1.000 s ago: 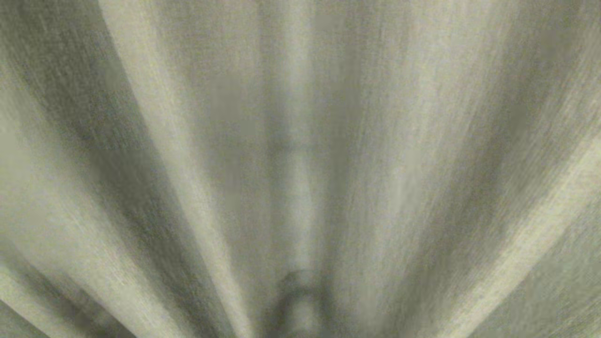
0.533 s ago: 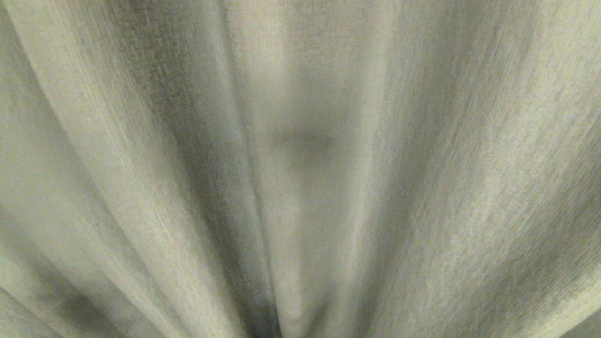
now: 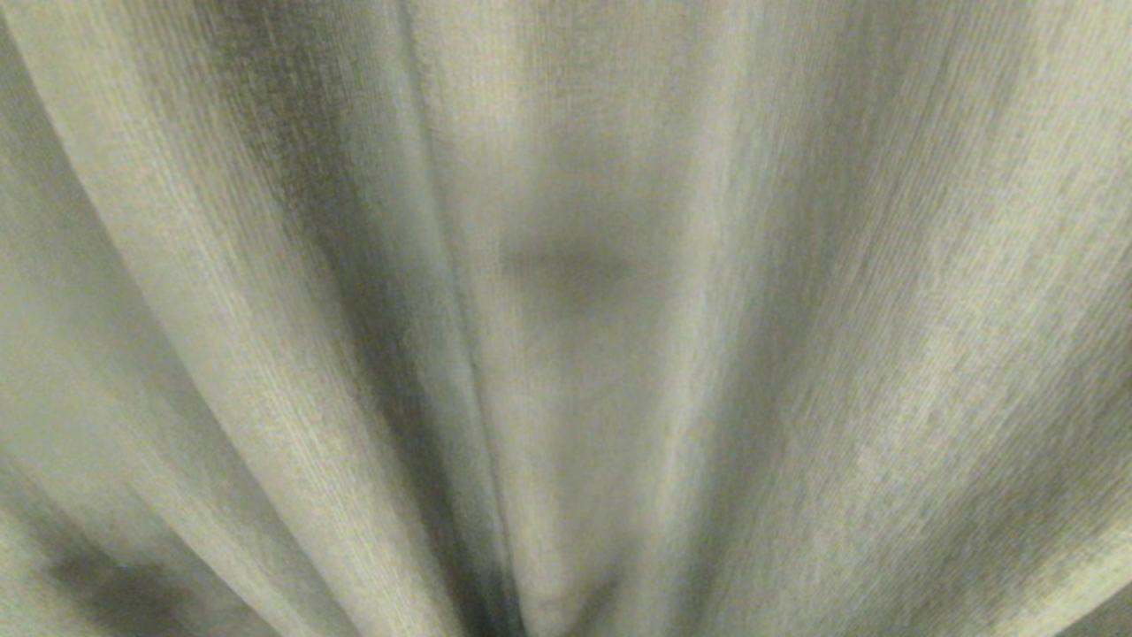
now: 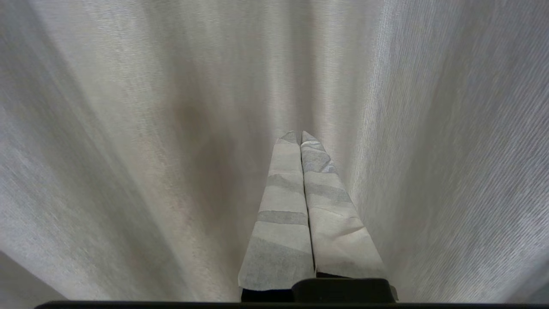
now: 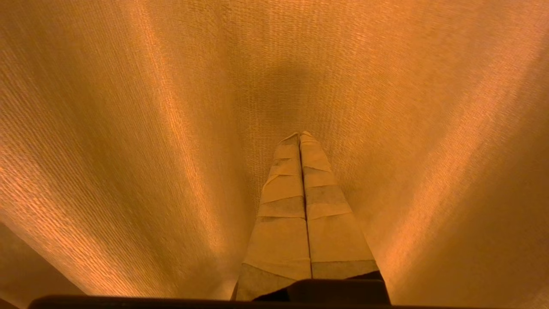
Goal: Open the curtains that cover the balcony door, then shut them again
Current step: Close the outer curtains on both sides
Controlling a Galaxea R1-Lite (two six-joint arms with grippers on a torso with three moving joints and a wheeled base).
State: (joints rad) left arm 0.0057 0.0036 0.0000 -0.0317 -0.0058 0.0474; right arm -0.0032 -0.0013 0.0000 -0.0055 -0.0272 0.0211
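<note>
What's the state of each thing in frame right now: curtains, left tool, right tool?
curtains: hanging in folds, filling every view; balcony door not visible
left tool: shut, empty, tips close against the curtain fabric
right tool: shut, empty, tips close against the curtain fabric
</note>
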